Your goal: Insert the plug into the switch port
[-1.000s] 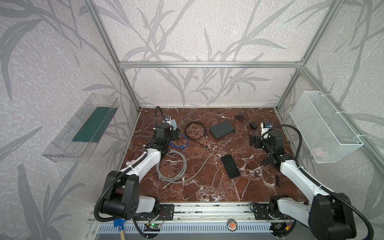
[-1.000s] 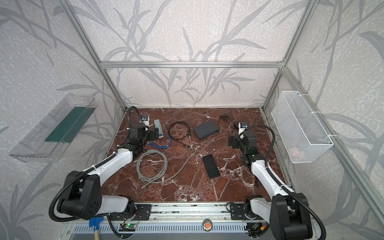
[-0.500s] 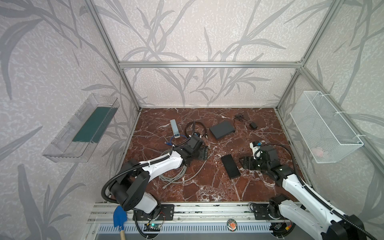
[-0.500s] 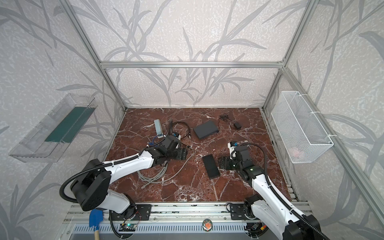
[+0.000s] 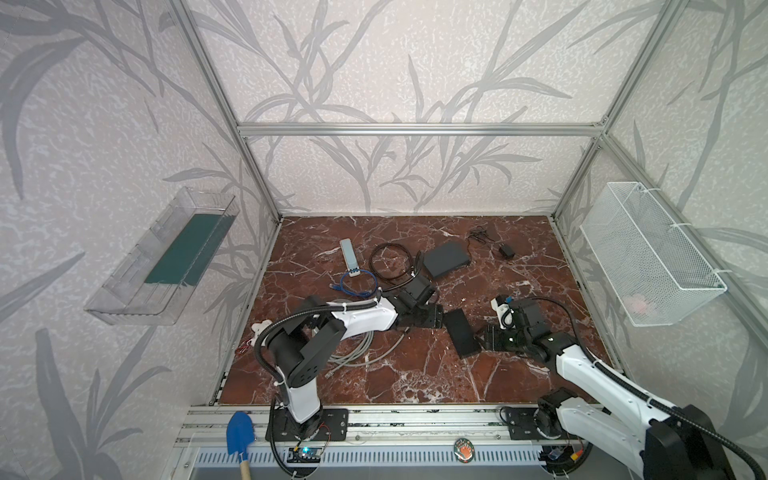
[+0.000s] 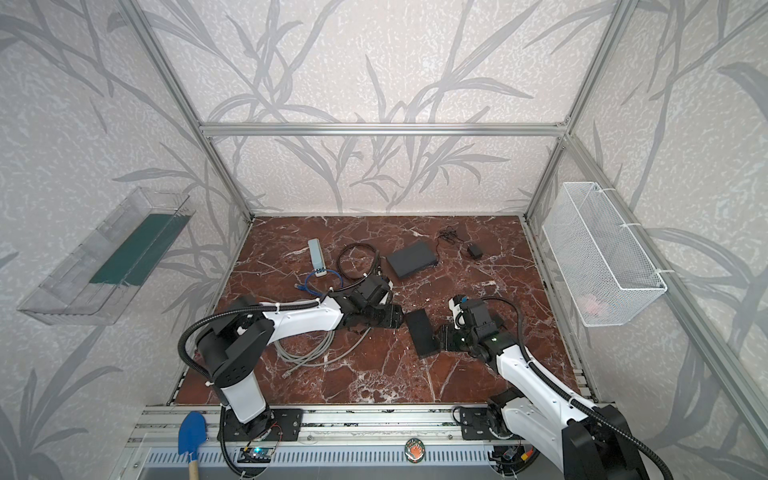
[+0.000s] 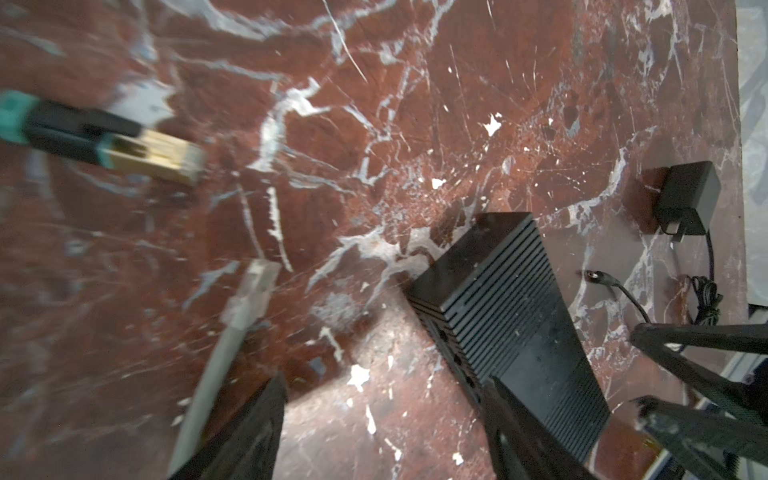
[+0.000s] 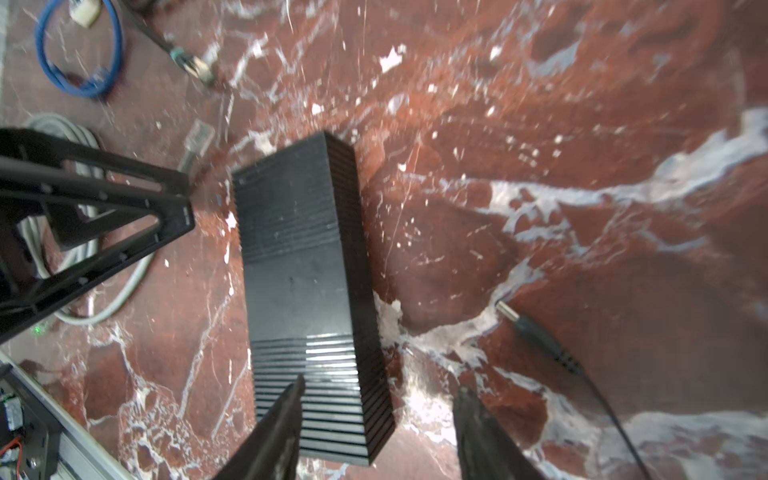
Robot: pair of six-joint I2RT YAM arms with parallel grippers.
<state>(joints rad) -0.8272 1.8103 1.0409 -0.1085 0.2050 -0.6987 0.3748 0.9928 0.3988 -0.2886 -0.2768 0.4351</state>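
Black and ribbed, the network switch [image 5: 461,332] lies flat near the middle of the red marble table [image 5: 415,374], between the two arms. Its long axis runs from the front rail towards the back wall with a slight lean. Nothing is gripped. The left gripper [image 7: 384,380] hangs at the switch's far end with its jaws spread and empty. The right gripper [image 8: 380,386] hovers at the near end, jaws apart, one finger above the lid and the other off its edge. I take the plug to be the clear connector [image 7: 259,282] on the grey cable [image 7: 212,374]. It lies on the marble just beside the switch's far corner, at a clear slant to it, nose towards the back wall rather than at the box. So this looks like the reach before the pickup. Next, I judge, the left jaws must pinch that connector and swing it round to a port. That may be on the long side facing the left arm, which shows small dark openings, while the right steadies the switch.
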